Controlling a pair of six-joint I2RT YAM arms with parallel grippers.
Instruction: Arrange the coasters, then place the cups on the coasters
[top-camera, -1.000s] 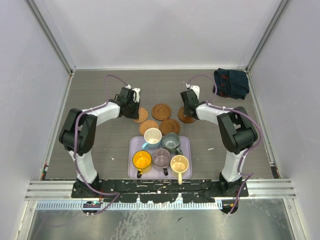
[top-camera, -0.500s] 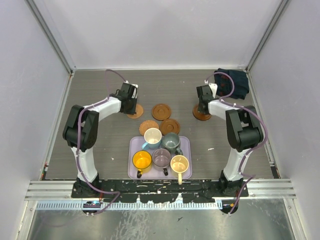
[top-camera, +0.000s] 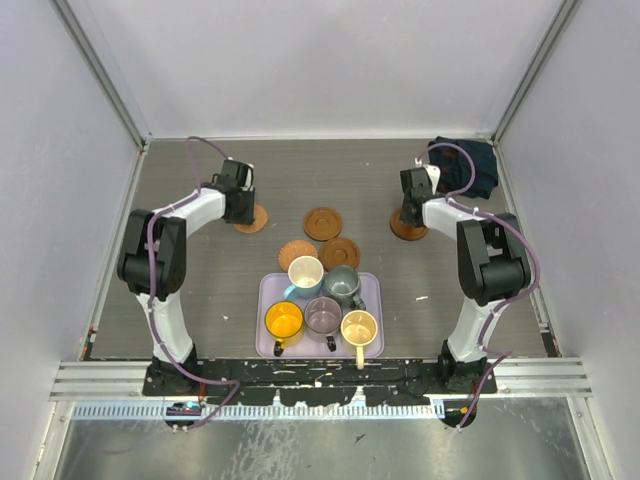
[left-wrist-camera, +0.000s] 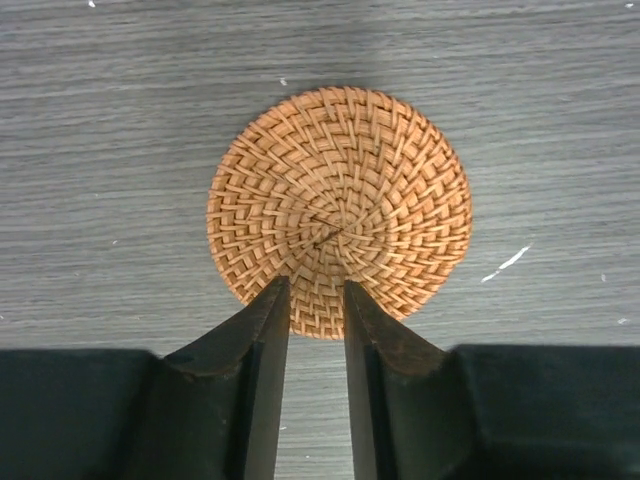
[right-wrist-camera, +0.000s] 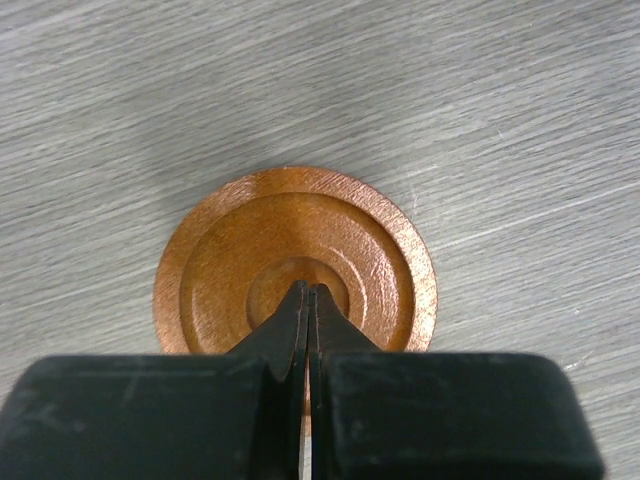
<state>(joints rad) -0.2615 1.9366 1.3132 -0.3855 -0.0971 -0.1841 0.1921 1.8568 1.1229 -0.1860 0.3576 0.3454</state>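
Observation:
A woven orange-brown coaster (left-wrist-camera: 340, 190) lies flat on the table at the back left (top-camera: 250, 219). My left gripper (left-wrist-camera: 317, 285) hangs over its near edge, jaws a narrow gap apart and holding nothing. At the back right, my right gripper (right-wrist-camera: 308, 288) is shut, its tips resting on the centre of a ringed copper-brown coaster (right-wrist-camera: 220, 270), also seen from above (top-camera: 407, 228). Three more coasters (top-camera: 322, 222) cluster mid-table. Several cups (top-camera: 305, 272) stand on the lilac tray (top-camera: 374, 300).
A dark folded cloth (top-camera: 463, 165) lies in the back right corner, just behind the right arm. The tray sits near the front between the arm bases. Walls with metal rails close the table at the left, right and back.
The left arm slid its woven coaster leftward, away from the cluster, and then parted its jaws. The right arm pushed its coaster to the right and has stayed shut on top of it.

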